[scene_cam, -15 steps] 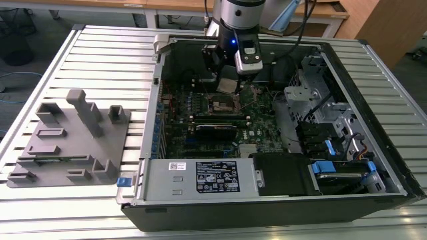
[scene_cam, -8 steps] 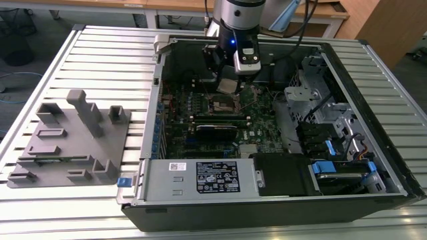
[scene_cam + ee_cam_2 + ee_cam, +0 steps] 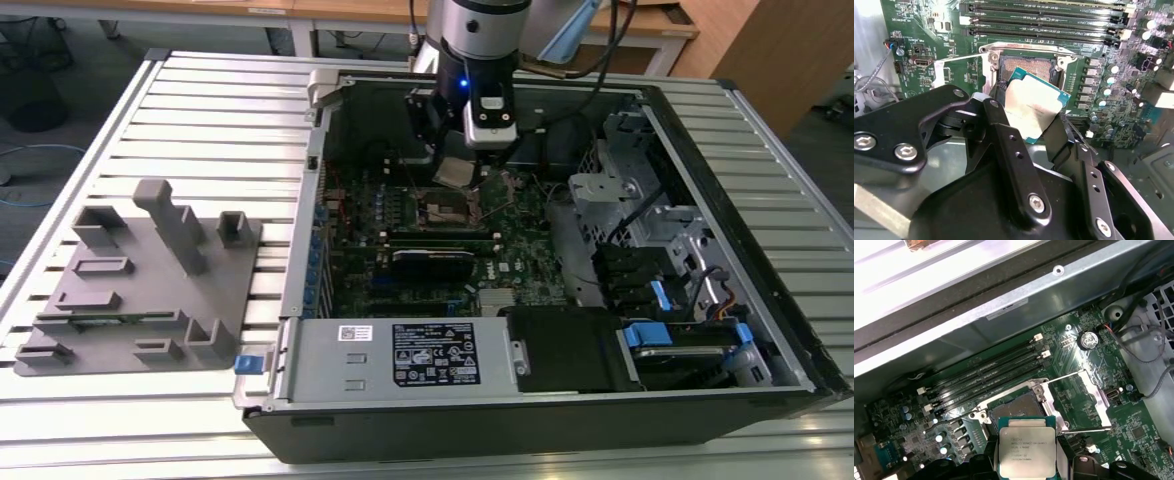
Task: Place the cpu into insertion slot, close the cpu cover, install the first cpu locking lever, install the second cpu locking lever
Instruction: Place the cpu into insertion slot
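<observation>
The tool is clamped on the cpu, holding it above the bare insertion slot with the cpu cover swung open beside it, so seating, closing and both latching steps remain undone.

Silver-topped cpu hangs just above the bare insertion slot; the cpu cover seemingly lies swung open beside.

Fine print is seen on the cpu in the first wrist view and on a black label of the power supply in the exterior view; none can be read.
</observation>
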Robot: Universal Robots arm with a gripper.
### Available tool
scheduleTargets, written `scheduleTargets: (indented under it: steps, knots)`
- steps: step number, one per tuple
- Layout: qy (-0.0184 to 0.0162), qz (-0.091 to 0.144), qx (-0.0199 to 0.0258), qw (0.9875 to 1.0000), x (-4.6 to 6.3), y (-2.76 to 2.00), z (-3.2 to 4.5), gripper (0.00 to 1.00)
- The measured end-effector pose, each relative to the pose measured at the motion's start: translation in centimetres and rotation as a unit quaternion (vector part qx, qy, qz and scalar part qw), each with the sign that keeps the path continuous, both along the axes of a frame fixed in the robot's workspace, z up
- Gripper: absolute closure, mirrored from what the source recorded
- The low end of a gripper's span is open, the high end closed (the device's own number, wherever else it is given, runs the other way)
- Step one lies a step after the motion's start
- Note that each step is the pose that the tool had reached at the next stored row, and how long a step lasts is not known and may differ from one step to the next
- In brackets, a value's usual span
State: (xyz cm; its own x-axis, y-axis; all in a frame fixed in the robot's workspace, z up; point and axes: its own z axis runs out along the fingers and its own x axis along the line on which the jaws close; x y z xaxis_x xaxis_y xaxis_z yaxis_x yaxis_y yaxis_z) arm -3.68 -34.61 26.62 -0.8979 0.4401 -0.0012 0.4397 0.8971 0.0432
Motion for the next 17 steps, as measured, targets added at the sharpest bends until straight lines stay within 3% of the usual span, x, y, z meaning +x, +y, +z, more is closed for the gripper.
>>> scheduleTargets:
  steps: [17]
  knots:
    - [0.0000,-0.036,0.0000,0.9993,0.00,0.00,-0.04,0.46]
